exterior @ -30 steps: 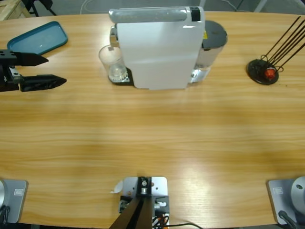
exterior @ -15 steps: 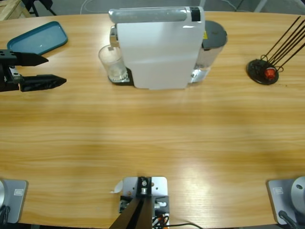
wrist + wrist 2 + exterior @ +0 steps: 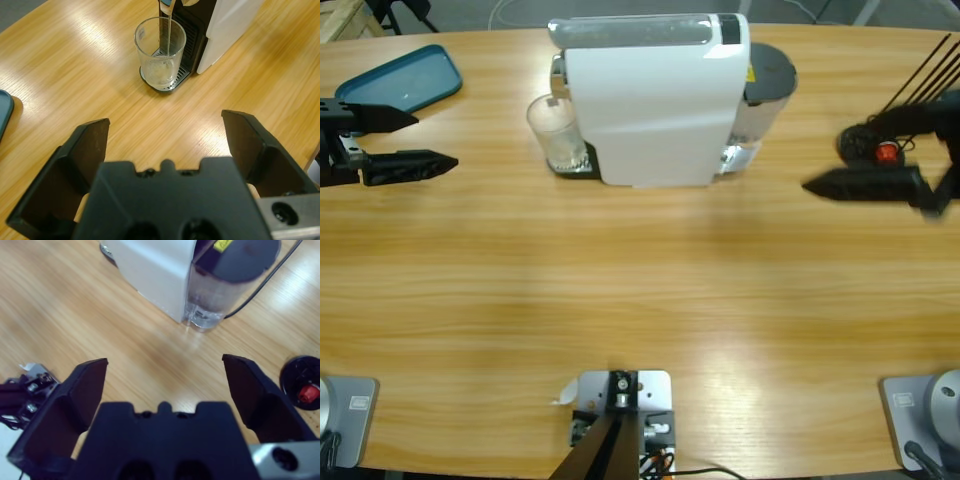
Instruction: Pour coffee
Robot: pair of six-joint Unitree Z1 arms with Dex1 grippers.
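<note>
Wooden bench (image 3: pixel 620 280) carries a white coffee machine (image 3: pixel 655 100); I see the glass (image 3: pixel 160 52) under its spout, coffee (image 3: pixel 159 75) shallow inside. My left gripper (image 3: pixel 405 140) has its jaws spread, well short of it. My right gripper (image 3: pixel 840 165), jaws spread, hovers by the capsule stand (image 3: pixel 870 150).

Bright, even light from overhead. Pale glare streaks lie on the table (image 3: pixel 720 340) near the middle and around the glass (image 3: pixel 160 52) in the left wrist view. Soft shadows sit under the coffee machine (image 3: pixel 650 100). The right wrist view is blurred throughout.
</note>
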